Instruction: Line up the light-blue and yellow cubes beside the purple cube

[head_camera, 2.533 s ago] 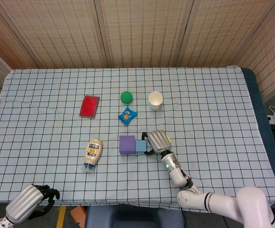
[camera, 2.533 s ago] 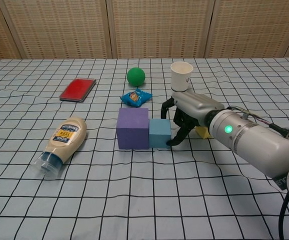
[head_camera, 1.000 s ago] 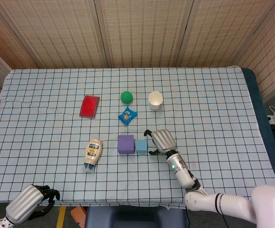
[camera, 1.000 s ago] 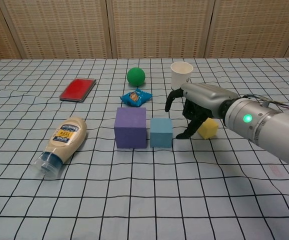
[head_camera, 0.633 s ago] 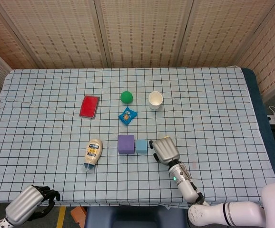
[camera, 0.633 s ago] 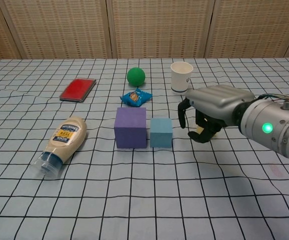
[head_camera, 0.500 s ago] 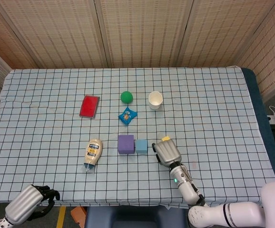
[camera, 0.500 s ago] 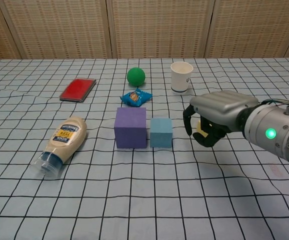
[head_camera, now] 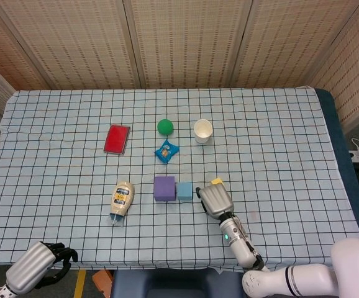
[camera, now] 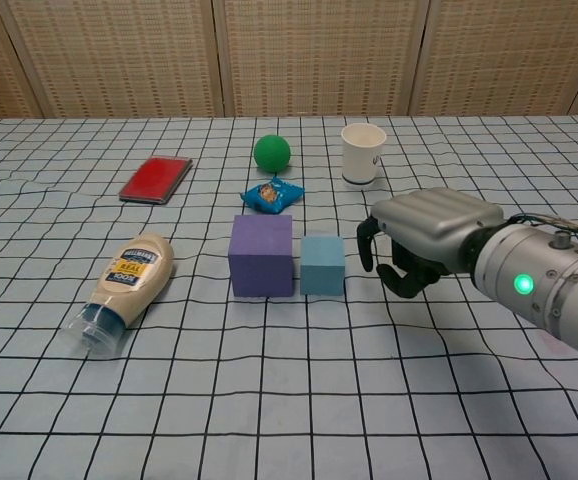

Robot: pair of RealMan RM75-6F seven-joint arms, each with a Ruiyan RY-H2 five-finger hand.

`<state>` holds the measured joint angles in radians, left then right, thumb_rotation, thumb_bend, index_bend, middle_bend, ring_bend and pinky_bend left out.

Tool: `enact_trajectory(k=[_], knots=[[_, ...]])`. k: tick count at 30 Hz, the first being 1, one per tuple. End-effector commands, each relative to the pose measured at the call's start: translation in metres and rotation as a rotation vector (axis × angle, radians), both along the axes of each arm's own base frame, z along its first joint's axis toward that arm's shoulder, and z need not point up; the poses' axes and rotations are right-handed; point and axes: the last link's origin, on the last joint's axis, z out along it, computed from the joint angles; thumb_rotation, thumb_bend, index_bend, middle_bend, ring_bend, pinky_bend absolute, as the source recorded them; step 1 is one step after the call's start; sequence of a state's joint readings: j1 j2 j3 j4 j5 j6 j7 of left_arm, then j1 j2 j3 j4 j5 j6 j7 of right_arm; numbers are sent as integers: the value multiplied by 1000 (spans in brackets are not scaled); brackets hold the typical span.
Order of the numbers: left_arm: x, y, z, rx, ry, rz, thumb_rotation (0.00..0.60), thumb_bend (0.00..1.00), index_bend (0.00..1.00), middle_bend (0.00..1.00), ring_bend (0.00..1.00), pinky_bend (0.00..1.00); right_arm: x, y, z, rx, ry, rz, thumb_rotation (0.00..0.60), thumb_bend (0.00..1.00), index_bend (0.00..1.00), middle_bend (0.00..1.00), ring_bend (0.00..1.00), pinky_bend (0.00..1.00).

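The purple cube (head_camera: 164,188) (camera: 263,255) stands on the checked cloth with the light-blue cube (head_camera: 185,191) (camera: 322,264) close against its right side. My right hand (head_camera: 215,200) (camera: 424,240) hovers low just right of the light-blue cube, fingers curled downward. Only a corner of the yellow cube (head_camera: 217,181) peeks out at the hand's far edge in the head view. The chest view hides it behind the hand, so no grip shows. My left hand (head_camera: 40,266) hangs off the table's near left corner, fingers curled on nothing.
A mayonnaise bottle (camera: 125,285) lies left of the purple cube. Behind the cubes are a blue snack packet (camera: 273,195), a green ball (camera: 272,152), a white paper cup (camera: 363,153) and a red case (camera: 156,178).
My right hand left the light-blue cube, drew back to the right over the yellow cube and curled its fingers down. It has now edged slightly left. The left hand stayed still.
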<state>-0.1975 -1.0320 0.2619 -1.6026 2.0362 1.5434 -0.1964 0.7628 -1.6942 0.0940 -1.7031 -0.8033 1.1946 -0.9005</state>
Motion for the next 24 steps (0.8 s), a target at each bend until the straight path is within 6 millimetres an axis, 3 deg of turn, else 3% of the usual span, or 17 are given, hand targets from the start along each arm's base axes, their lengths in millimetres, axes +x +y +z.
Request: enact_trajectory(k=[1, 24], knots=[[0, 0, 0, 0, 1, 1, 600, 519, 490, 610, 558, 782, -2, 0, -3, -23, -3, 20, 600, 517, 422, 945, 837, 890], [0, 0, 0, 1, 1, 2, 600, 519, 491, 610, 558, 782, -9, -1, -13, 10, -101, 57, 600, 517, 372, 949, 842, 890]])
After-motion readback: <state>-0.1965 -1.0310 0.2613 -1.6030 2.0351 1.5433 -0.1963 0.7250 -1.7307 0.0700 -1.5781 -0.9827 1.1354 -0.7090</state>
